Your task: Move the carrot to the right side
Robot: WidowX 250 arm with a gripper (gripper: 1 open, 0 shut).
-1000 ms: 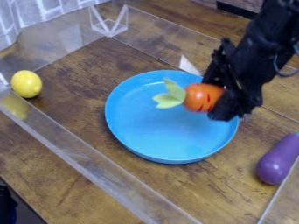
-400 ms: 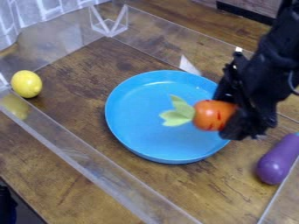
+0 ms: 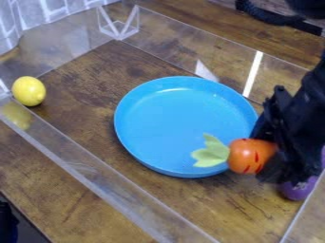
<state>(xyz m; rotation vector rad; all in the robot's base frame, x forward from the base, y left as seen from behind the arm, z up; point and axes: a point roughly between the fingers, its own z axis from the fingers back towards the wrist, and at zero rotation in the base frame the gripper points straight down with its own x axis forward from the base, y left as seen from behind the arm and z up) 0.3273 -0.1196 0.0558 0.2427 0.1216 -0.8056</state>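
The small orange carrot (image 3: pixel 245 155) with a light green leafy top (image 3: pixel 210 152) hangs at the blue plate's (image 3: pixel 172 123) lower right rim. My black gripper (image 3: pixel 263 159) is shut on the carrot's orange body, coming down from the upper right. The leafy top points left over the plate's edge. The fingers themselves are dark and hard to tell apart.
A yellow lemon (image 3: pixel 28 91) lies at the far left on the wooden table. A purple eggplant (image 3: pixel 302 186) lies at the right edge, mostly hidden behind my gripper. Clear plastic walls (image 3: pixel 89 161) run along the front left and back of the workspace.
My gripper has carried the carrot from the plate's right part down and to the right, to its lower right rim. It now covers much of the eggplant.
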